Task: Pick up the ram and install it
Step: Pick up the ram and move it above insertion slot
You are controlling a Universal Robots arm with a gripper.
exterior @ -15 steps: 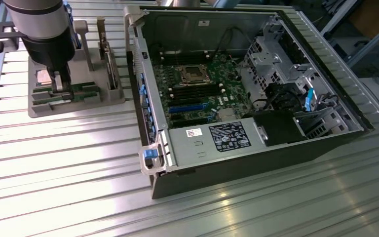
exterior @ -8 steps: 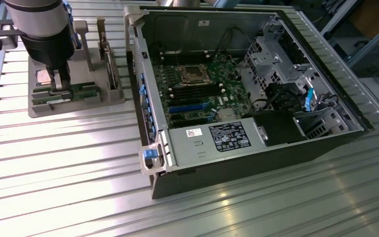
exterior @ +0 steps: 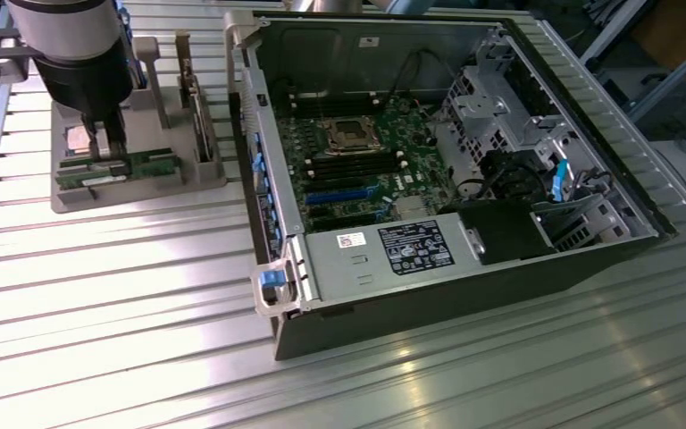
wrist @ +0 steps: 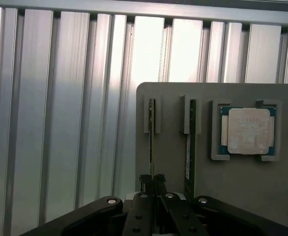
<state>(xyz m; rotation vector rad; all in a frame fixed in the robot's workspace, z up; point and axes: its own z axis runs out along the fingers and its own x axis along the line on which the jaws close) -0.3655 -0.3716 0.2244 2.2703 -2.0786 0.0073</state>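
Jaws closed, fingertips pinching the top edge of the ram. The ram stands on its edge in the outermost slot of the grey holder. Second stick, same kind, stands in the next slot just beside it, not touched. Past that, the square silver CPU sits flat in its own recess on the same holder. The holder rests on the ribbed metal counter.

In the exterior view the arm comes straight down over the holder at the exterior view's left. The open computer case lies on its side on the counter, just beside the holder toward the exterior view's right. The motherboard is exposed inside. The ram is well apart from the board.
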